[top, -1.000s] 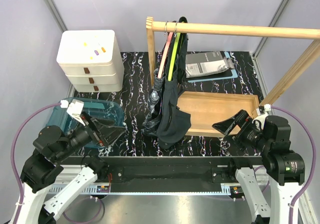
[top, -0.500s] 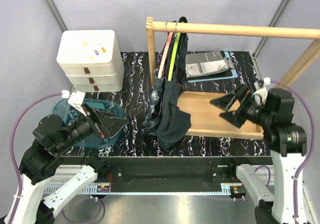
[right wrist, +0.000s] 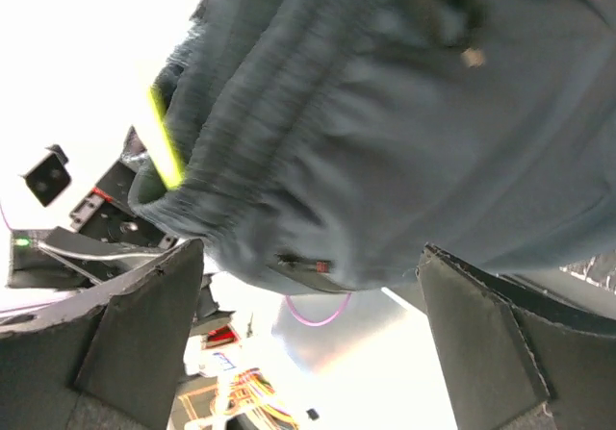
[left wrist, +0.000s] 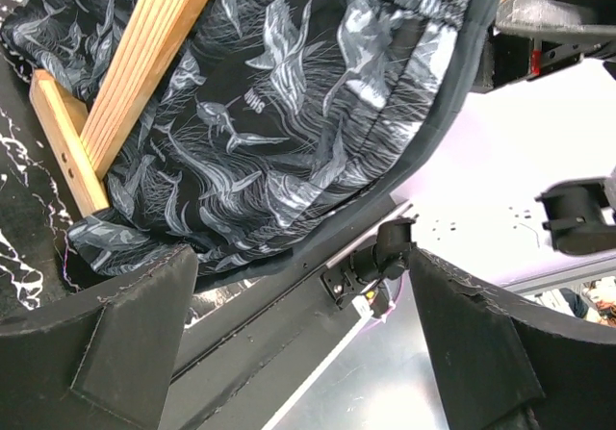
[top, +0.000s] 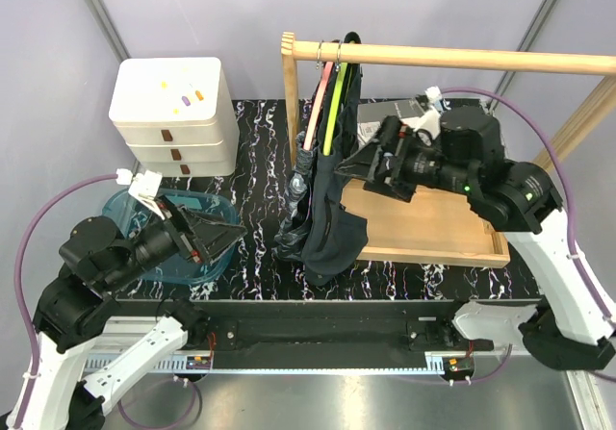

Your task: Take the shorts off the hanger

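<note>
**Station Status: Both Claws Wide, Shorts on Hangers**

1. Shorts. The shorts [top: 322, 214] hang from hangers [top: 330, 113] hooked over the left end of a wooden rail [top: 462, 58], above the middle of the tabletop [top: 250, 151]. The patterned pair [left wrist: 289, 113] hangs on the left side. The plain pair [right wrist: 385, 113] hangs on the right side. The lower hems bunch together near the tabletop.

2. Left claw. The left claw [top: 231, 242] stands wide and holds nothing. It points right toward the shorts and sits left of them, clearly apart, over the right edge of a blue bin [top: 125, 214]. In the left wrist view the patterned pair and a wooden post [left wrist: 144, 74] lie beyond the fingers [left wrist: 125, 343].

3. Right claw. The right claw [top: 358, 173] stands wide and holds nothing. It points left, just beside the plain pair, above the far left corner of a wooden tray [top: 433, 223]. In the right wrist view the waistband fills the space ahead of the fingers [right wrist: 481, 353]. Contact cannot be determined.

4. Surroundings. White drawers [top: 173, 108] stand at far left. A booklet [top: 385, 122] lies beyond the tray.
</note>
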Tool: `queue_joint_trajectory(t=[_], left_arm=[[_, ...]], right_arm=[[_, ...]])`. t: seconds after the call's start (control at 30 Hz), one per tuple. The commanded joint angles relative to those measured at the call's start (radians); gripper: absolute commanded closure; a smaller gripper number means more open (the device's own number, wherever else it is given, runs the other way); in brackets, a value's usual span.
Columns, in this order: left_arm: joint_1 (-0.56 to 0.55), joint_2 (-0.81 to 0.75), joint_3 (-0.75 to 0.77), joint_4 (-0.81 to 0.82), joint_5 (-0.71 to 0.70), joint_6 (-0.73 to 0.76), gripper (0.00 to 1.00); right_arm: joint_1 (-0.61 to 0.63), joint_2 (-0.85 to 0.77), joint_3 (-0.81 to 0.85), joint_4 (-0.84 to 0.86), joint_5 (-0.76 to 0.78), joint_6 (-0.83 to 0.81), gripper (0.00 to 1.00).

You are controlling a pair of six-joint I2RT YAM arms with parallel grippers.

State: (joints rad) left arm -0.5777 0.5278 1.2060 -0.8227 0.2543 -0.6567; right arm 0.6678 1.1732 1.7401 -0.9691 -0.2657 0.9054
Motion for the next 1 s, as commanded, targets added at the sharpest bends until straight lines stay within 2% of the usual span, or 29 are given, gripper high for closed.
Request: queue_joint_trajectory(t=[0.0, 0.13, 0.3, 0.33, 0.43, 0.57, 0.6, 0.83, 0.97], left_arm=[[0.003, 0.011, 0.055, 0.001, 0.016, -0.006, 0.06], [0.004, 0.024, 0.093, -0.055, 0.002, 0.009, 0.06], [0.004, 0.024, 0.119, -0.09, -0.01, 0.031, 0.06], [0.003, 0.024, 0.125, -0.095, -0.015, 0.032, 0.06], [0.004, 0.034, 0.136, -0.104, -0.029, 0.025, 0.06], [0.004, 0.023, 0.121, -0.11, -0.021, 0.031, 0.06], [0.003, 0.015, 0.119, -0.115, -0.026, 0.041, 0.06], [0.004, 0.021, 0.161, -0.17, -0.043, 0.06, 0.05], [0.003, 0.043, 0.17, -0.168, -0.035, 0.072, 0.06]], right_arm=[[0.172, 0.077, 0.159, -0.009, 0.288, 0.004, 0.0], [0.315, 0.175, 0.352, -0.115, 0.454, -0.023, 0.0], [0.397, 0.375, 0.597, -0.339, 0.679, -0.045, 0.0], [0.404, 0.408, 0.692, -0.421, 0.709, -0.043, 0.04], [0.435, 0.497, 0.817, -0.531, 0.775, -0.051, 0.13], [0.447, 0.49, 0.739, -0.511, 0.789, -0.066, 0.28], [0.454, 0.465, 0.713, -0.494, 0.786, -0.071, 0.28], [0.457, 0.274, 0.399, -0.225, 0.731, -0.082, 0.24], [0.457, 0.185, 0.343, -0.174, 0.68, -0.079, 0.17]])
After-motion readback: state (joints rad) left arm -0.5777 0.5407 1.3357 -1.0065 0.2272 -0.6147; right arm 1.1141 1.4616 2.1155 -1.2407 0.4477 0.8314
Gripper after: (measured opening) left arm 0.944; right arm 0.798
